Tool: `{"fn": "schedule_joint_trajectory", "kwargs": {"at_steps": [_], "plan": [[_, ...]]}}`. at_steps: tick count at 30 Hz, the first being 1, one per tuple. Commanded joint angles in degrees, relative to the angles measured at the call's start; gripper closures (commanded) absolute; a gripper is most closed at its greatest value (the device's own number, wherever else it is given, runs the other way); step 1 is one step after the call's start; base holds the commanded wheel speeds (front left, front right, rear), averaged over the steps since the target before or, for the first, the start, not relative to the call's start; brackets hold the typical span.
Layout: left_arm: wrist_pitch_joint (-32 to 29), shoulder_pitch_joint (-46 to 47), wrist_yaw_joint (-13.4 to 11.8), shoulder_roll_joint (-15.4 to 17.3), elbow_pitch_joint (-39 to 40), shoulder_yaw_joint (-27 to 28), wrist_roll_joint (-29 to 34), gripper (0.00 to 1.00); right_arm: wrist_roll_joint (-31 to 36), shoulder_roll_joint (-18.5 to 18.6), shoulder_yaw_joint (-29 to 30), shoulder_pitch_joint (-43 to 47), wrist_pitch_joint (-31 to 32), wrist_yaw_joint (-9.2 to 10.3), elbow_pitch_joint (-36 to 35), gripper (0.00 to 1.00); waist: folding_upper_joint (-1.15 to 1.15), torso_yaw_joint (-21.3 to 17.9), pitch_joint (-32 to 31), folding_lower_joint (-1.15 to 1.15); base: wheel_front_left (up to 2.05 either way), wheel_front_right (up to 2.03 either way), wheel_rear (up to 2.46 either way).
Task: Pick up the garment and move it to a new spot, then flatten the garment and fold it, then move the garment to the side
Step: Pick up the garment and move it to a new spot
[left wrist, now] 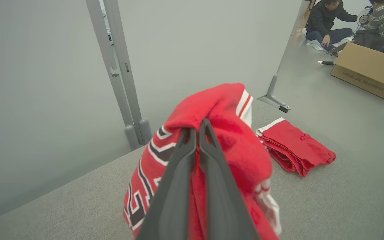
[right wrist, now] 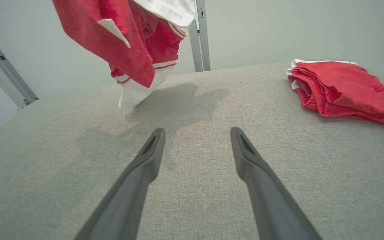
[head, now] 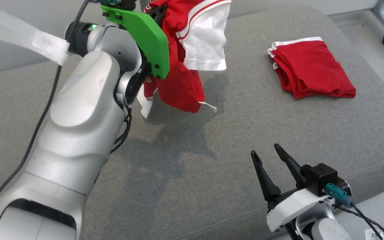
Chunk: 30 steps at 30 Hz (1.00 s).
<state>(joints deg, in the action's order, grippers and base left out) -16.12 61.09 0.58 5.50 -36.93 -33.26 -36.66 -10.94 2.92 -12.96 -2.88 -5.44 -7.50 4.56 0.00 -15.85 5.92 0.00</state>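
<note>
Garment dangles over cushion, folded pile well apart.

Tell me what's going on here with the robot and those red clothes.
The left end effector is shut on a red and white garment, holding it up over the grey cushioned surface with its lower end dangling. The right end effector is open and empty, low over the near side. A second red garment lies folded on the right. Flattening and folding haven't started.
</note>
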Motion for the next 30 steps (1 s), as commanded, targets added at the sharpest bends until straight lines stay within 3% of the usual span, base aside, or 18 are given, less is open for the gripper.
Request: {"fn": "schedule_joint_trajectory", "kwargs": {"at_steps": [1,8,17,18,19,20,24,30], "plan": [[0.2,-1.7,-0.1,0.1,0.0,-0.2,0.2,1.00,-0.4,0.0,0.3,-0.9,-0.6,0.03,0.1,0.00,0.00,-2.6,2.7,0.00,0.00,0.00,0.00],[2.6,-8.8,-3.0,1.0,-3.6,1.9,-2.3,1.00,-0.9,0.0,0.5,-1.9,-1.9,0.03,0.7,0.00,0.00,-2.0,5.7,0.00,0.00,0.00,0.00],[5.6,-14.6,-6.1,5.1,-11.1,3.7,-2.8,1.00,-0.1,0.0,0.0,-2.8,-2.1,0.03,1.4,0.00,0.00,0.0,6.1,0.00,0.00,0.00,0.00],[6.2,-15.2,-6.5,5.4,-11.7,3.9,-2.8,0.96,0.0,0.0,-0.1,-2.8,-2.1,0.03,1.5,0.00,0.00,0.3,5.9,0.00,0.00,0.00,0.00],[6.8,-15.6,-6.7,5.5,-12.3,3.8,-2.6,0.53,-0.1,0.0,-0.2,-2.7,-2.0,0.03,1.6,0.00,0.00,0.5,5.7,0.00,0.00,0.00,0.00],[7.4,-15.9,-7.0,5.7,-12.8,3.9,-2.5,0.00,-0.1,0.0,-0.2,-2.6,-1.9,0.03,1.6,0.00,0.00,0.8,5.5,0.00,0.00,0.00,0.00],[9.5,-17.4,-7.3,5.7,-14.2,4.6,-3.3,0.00,0.0,0.0,-0.3,-2.3,-1.6,0.03,1.8,0.00,0.00,1.6,4.3,0.00,0.00,0.00,0.00],[12.6,-17.4,-5.1,6.3,-13.0,3.0,-1.8,0.00,-0.3,0.0,-0.7,-1.3,-1.0,0.03,1.9,0.00,0.00,2.0,1.8,0.00,0.00,0.00,0.00]]}}
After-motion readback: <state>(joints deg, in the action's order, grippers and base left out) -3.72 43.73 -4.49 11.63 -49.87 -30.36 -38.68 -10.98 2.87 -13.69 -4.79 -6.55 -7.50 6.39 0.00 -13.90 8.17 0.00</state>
